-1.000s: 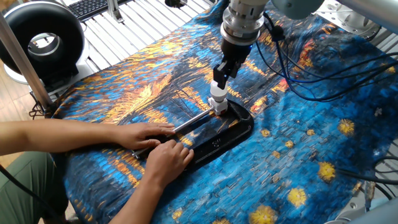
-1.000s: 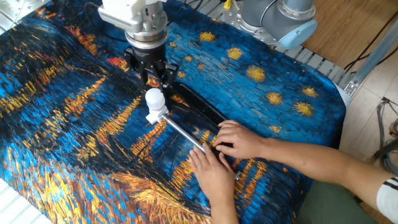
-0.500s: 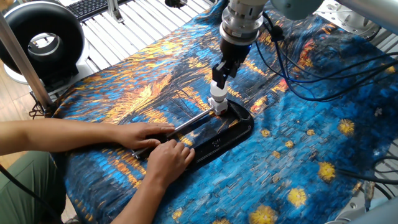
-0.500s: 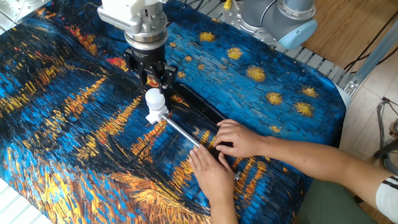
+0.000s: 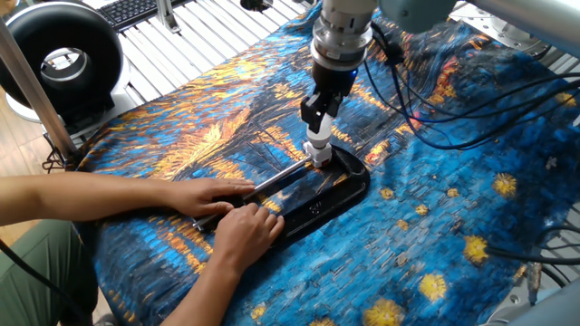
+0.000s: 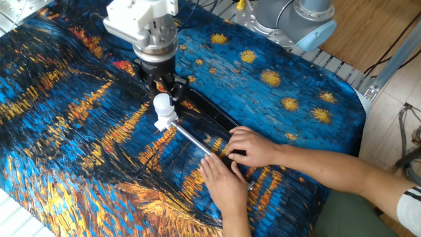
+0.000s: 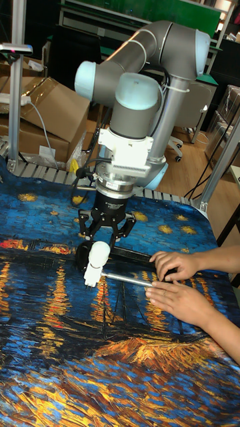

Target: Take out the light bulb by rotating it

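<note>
The gripper (image 6: 162, 87) hangs vertically from the arm directly above the light bulb (image 6: 162, 104), and its black fingers (image 7: 85, 228) are spread apart to either side of the globe top; in the tall fixed view no clear gap shows between the fingers and the bulb, so whether the claw grasps it cannot be told. In one fixed view the fingertips reach down to about the level of the globe, but contact cannot be confirmed there. The light bulb stands nearly upright, its white neck seated in a short white socket (image 6: 164, 123) directly below it. The socket is mounted at one end of a large black C-clamp (image 5: 319, 201) that lies flat on the tablecloth (image 6: 79, 151), a blue and orange painted-pattern cloth covering the table. A bright metal rod (image 6: 195, 140) runs from the socket along the clamp, away from the bulb. At the far end of that rod from the bulb, two human hands press on the clamp: one hand (image 6: 253, 146) lies over the clamp body and the other hand (image 6: 223, 181) lies beside it on the rod side. Well apart from the bulb, beyond the cloth edge, a black ring-shaped device (image 5: 62, 59) stands in one fixed view.
</note>
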Action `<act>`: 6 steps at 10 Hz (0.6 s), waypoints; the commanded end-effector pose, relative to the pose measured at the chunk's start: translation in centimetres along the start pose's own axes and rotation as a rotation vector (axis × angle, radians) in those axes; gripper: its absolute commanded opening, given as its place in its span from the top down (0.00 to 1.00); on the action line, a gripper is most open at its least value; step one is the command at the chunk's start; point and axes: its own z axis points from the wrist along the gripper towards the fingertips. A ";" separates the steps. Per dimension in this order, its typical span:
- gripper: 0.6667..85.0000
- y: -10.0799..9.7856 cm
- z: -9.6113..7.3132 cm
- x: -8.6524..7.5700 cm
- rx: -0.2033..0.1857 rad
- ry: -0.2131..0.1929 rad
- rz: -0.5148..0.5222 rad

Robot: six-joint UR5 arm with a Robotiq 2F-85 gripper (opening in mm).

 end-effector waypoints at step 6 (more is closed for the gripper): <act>0.42 0.3 1.1 -0.4 -0.018 0.003 0.010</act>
